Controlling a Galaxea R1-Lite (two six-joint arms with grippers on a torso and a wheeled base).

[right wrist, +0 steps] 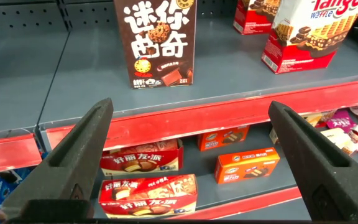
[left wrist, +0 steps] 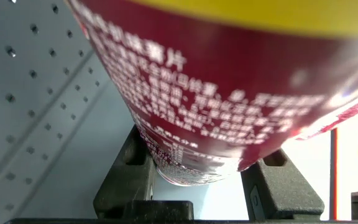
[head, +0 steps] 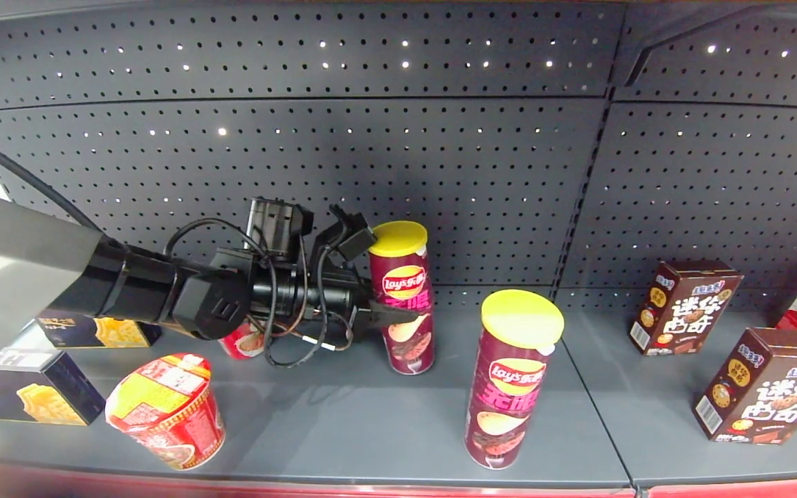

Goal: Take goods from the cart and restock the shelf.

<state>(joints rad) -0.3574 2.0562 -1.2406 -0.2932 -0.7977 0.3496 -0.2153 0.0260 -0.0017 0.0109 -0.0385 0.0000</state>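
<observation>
Held can: a maroon chip can (head: 404, 297) with a yellow lid stands upright, long axis vertical, lid up, printed face toward the camera, at the back of the shelf (head: 343, 415) near the pegboard wall (head: 440, 159).
Left claw (head: 398, 315): pinches this can at mid-height; in the left wrist view the can (left wrist: 216, 112) sits between the 2 black fingers (left wrist: 129, 180).
Base of can: level with the shelf board; I cannot tell whether it rests there.
Second can (head: 512, 380): same kind, upright, lid on, nearer the front edge, apart from the held one.
Cup noodles: 1 red cup (head: 167, 411) at the front left, upright, lid sealed; another red cup (head: 243, 342) partly hidden behind the arm.
Blue boxes (head: 32, 394): 2 at the far left, closed.
Brown cookie boxes (head: 682, 308): 2 on the right bay, closed, upright.
Right claw (right wrist: 190, 106): spread wide, holding nothing, facing a brown cookie box (right wrist: 156, 40) and a wafer box (right wrist: 309, 31).
</observation>
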